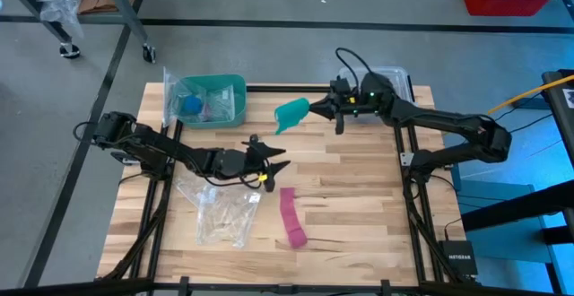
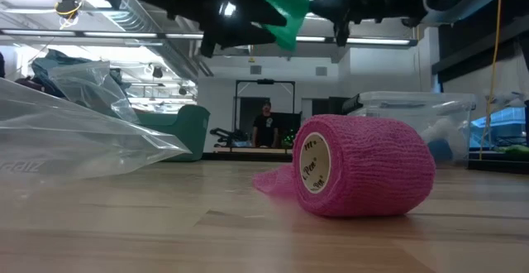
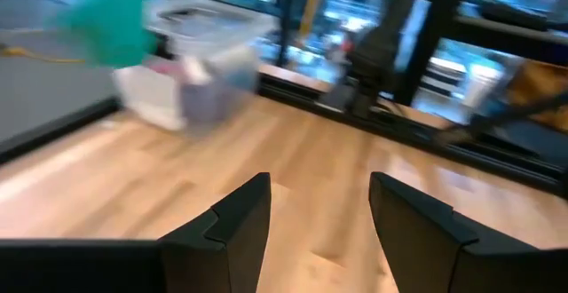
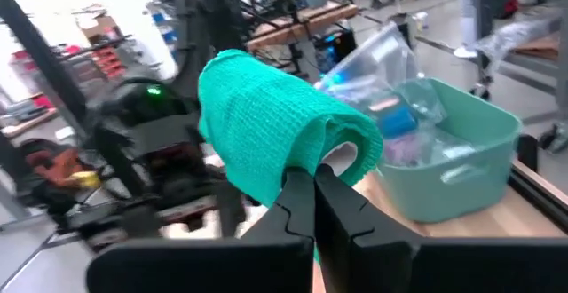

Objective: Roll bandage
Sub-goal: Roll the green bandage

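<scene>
right gripper (image 4: 312,179), closed on the edge of the green bandage (image 1: 291,114) held aloft at twelve o'clock, risks dropping or unrolling it; left gripper (image 3: 318,206) waits open, empty.

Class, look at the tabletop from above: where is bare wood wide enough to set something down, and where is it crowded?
Free: the right half of the table, between the pink strip and the right edge, below the right gripper holding the bandage. Crowded: the left side, with the teal bin, the plastic bags and the left gripper.
</scene>
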You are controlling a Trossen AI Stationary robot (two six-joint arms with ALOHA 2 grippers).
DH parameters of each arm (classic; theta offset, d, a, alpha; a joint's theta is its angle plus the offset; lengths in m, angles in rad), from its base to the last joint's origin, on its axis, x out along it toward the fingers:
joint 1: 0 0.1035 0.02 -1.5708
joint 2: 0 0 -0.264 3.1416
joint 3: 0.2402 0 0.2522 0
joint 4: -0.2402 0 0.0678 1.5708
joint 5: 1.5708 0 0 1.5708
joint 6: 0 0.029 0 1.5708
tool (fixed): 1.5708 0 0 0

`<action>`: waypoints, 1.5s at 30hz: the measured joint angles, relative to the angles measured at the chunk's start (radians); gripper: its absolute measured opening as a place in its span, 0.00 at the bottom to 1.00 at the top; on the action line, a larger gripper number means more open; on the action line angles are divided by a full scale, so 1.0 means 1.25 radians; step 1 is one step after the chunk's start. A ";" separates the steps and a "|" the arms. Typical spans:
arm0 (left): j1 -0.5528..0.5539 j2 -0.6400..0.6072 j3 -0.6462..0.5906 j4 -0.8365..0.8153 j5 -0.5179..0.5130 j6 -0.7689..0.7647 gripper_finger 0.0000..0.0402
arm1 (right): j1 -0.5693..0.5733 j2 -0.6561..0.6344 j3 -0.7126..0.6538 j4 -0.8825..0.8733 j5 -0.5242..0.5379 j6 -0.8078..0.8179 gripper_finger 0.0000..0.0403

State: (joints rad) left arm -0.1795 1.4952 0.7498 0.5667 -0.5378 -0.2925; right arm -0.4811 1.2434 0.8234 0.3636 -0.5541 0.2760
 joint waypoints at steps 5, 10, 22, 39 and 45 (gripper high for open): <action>0.019 0.000 0.000 0.007 -0.041 -0.002 0.45 | 0.002 -0.013 0.000 -0.004 -0.037 -0.018 0.00; 0.025 -0.001 0.000 0.052 -0.041 0.006 0.45 | 0.002 -0.013 0.000 -0.088 -0.041 -0.071 0.00; 0.032 -0.001 0.000 0.056 -0.041 0.005 0.45 | 0.002 -0.013 0.000 -0.141 -0.005 -0.100 0.00; 0.063 -0.001 0.000 0.010 -0.053 0.014 0.02 | 0.004 -0.013 0.000 -0.146 -0.101 -0.034 0.00; 0.068 -0.001 0.000 0.018 -0.144 0.046 0.01 | 0.049 -0.013 0.000 -0.174 -0.109 -0.034 0.00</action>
State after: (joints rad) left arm -0.0942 1.4944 0.7498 0.5896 -0.7174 -0.2347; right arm -0.4197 1.2278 0.8238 0.1466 -0.6903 0.2337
